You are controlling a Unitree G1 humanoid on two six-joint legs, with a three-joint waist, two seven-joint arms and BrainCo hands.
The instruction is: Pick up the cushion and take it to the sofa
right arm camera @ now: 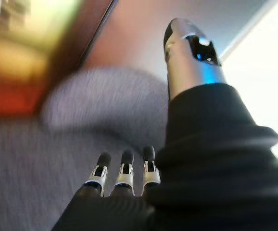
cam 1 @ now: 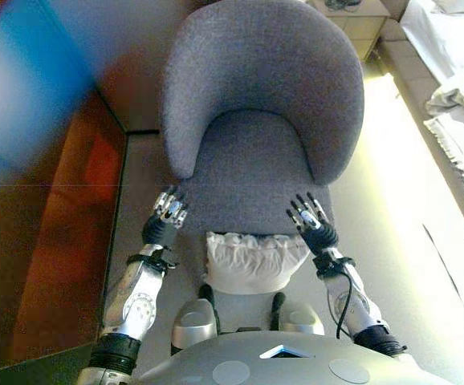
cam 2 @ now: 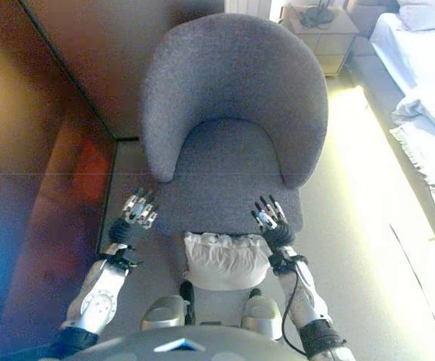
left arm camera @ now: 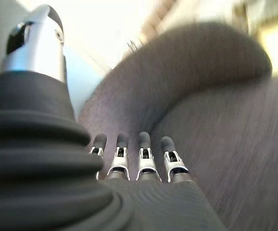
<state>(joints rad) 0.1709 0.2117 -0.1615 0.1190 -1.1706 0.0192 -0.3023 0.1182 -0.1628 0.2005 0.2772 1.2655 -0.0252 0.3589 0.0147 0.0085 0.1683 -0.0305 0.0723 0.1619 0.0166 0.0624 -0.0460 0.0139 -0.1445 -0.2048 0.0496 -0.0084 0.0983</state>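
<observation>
Hands flank the grey armchair (cam 1: 256, 120) and neither has hold of anything: the left hand (cam 1: 168, 212) hangs over the seat's left front edge, the right hand (cam 1: 311, 218) over its right front corner. In both wrist views the fingers reach straight out in a row with the thumb standing apart, and mostly chair fabric shows past them.

Largest in the scene is that armchair, its curved back wrapping round the seat, with dark wooden panelling (cam 1: 47, 257) to the left and a bed with white linen (cam 2: 428, 83) well off to the right. Smallest, and the thing that matters, is the white cushion (cam 1: 252, 261). It lies just in front of the seat, between the two forearms and nearer the body than either hand, so the fingertips point past it towards the chair back.

Its long axis runs left to right, across the line of the arms. Each hand looks about equally near one short end, so I judge that the pick-up calls for both hands to draw back and close inward on the ends.
</observation>
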